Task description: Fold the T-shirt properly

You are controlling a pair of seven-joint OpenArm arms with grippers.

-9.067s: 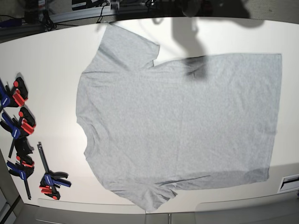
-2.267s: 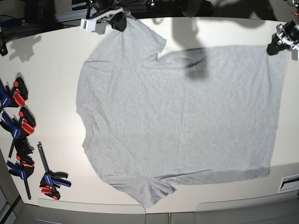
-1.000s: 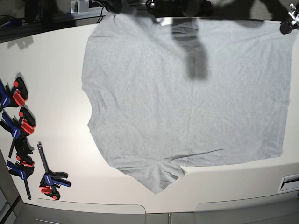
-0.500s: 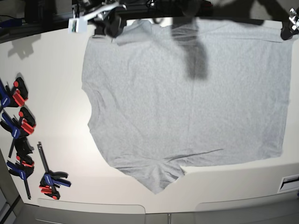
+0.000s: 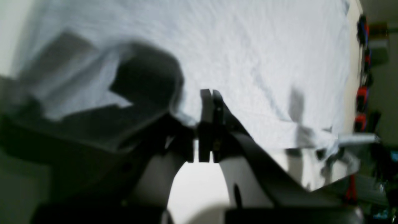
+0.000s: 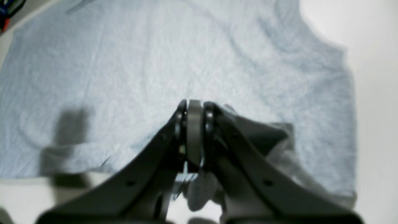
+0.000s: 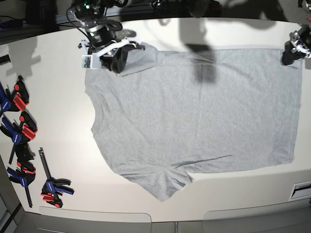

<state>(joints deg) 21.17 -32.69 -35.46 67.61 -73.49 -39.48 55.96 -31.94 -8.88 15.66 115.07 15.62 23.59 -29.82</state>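
The light grey T-shirt (image 7: 194, 111) lies spread, plain side up, on the white table (image 7: 48, 97). My right gripper (image 7: 116, 62) is at its far left corner, shut on the T-shirt where the sleeve is folded onto the body. In the right wrist view the shut right gripper (image 6: 194, 107) has cloth (image 6: 124, 62) bunched beside its fingers. My left gripper (image 7: 289, 57) is shut on the far right hem corner. The left wrist view shows this shut gripper (image 5: 207, 93) with the fabric edge (image 5: 248, 46) drawn up to it.
Several red, blue and black clamps (image 7: 19, 126) lie along the table's left edge, with one more near the front (image 7: 51, 187). Cables and dark equipment run behind the far edge. A slot (image 7: 301, 189) sits at the front right.
Both grippers have come nearer from the table's far edge, bringing the shirt's far edge with them. The far sleeve now lies folded onto the body.
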